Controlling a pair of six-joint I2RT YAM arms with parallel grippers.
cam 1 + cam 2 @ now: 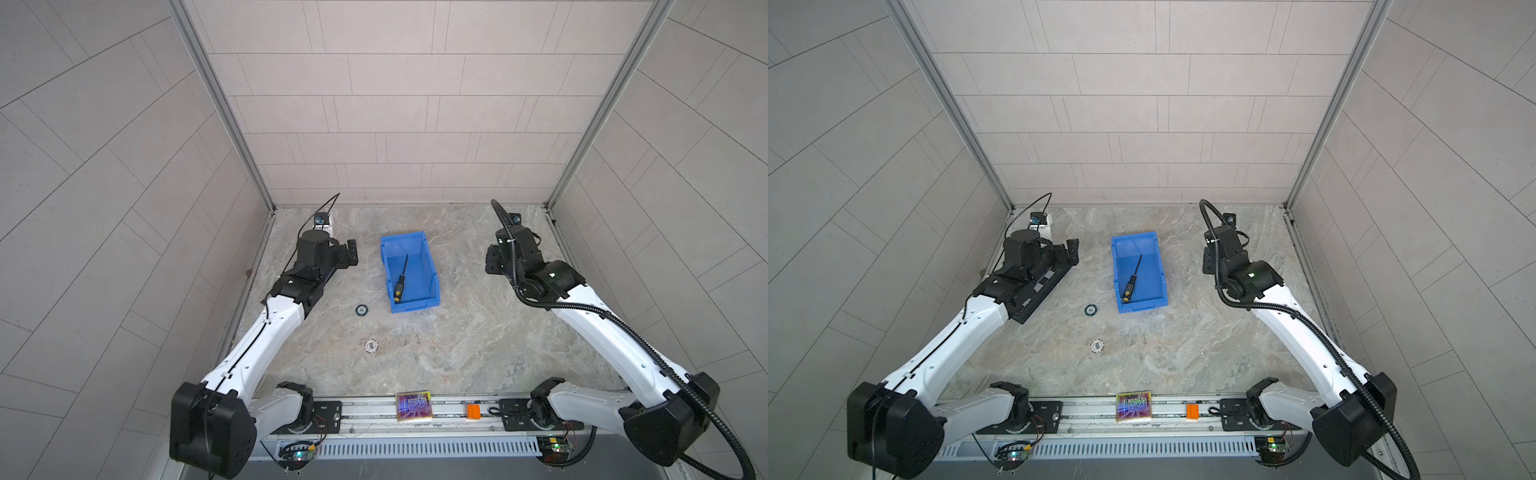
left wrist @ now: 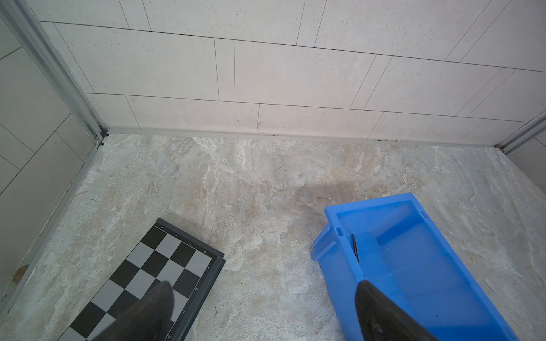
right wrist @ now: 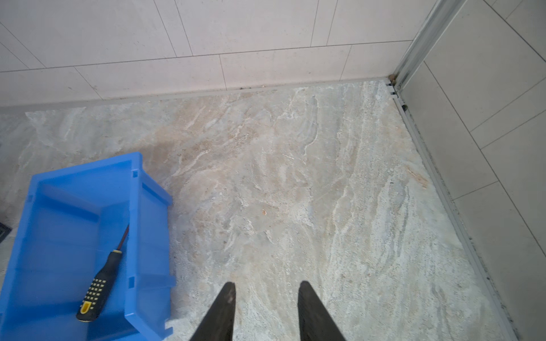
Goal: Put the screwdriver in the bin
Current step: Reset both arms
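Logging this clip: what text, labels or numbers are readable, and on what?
"b", "c": probably, tiny letters on the chessboard rim; other rim marks blurred.
Colourful card on the front rail: unreadable pattern.
Dark disc and white disc: marks too small.
Screwdriver, bin: no text.

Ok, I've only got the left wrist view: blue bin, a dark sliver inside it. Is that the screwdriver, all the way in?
Observer: Yes. In a top view the screwdriver lies wholly inside the bin.
Operator: Which way is the handle?
Observer: Its yellow end cap points to the bin's lower front lip, shaft toward the back wall.
Operator: Right gripper clear?
Observer: Yes. The right gripper is beside the bin over the tabletop, jaws apart, holding nothing.
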